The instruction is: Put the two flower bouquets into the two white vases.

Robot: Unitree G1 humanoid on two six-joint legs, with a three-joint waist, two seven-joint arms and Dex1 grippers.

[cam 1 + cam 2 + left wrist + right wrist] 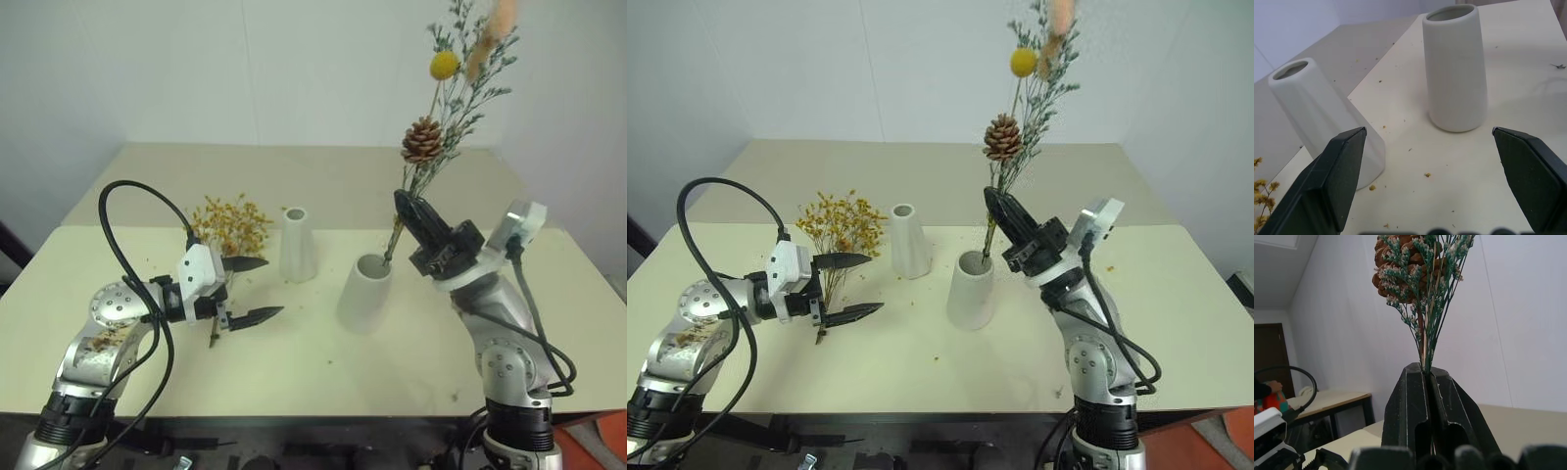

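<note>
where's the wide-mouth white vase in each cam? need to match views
Left eye: wide-mouthed vase centre-right on the table, just left of the right gripper, which is shut on the pinecone sprig.
Right eye: same vase near centre, beside that gripper.
Left wrist: upper middle, beyond the open left gripper.
Right wrist: I can't find it.
Shared landmark: slim vase, standing to the wide vase's left.

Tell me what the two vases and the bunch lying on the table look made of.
Slim vase and stouter vase: likely ceramic, matte white, no glare. Yellow-orange bunch: dried blossoms on thin stems; crumbs lie scattered on the table.
</note>
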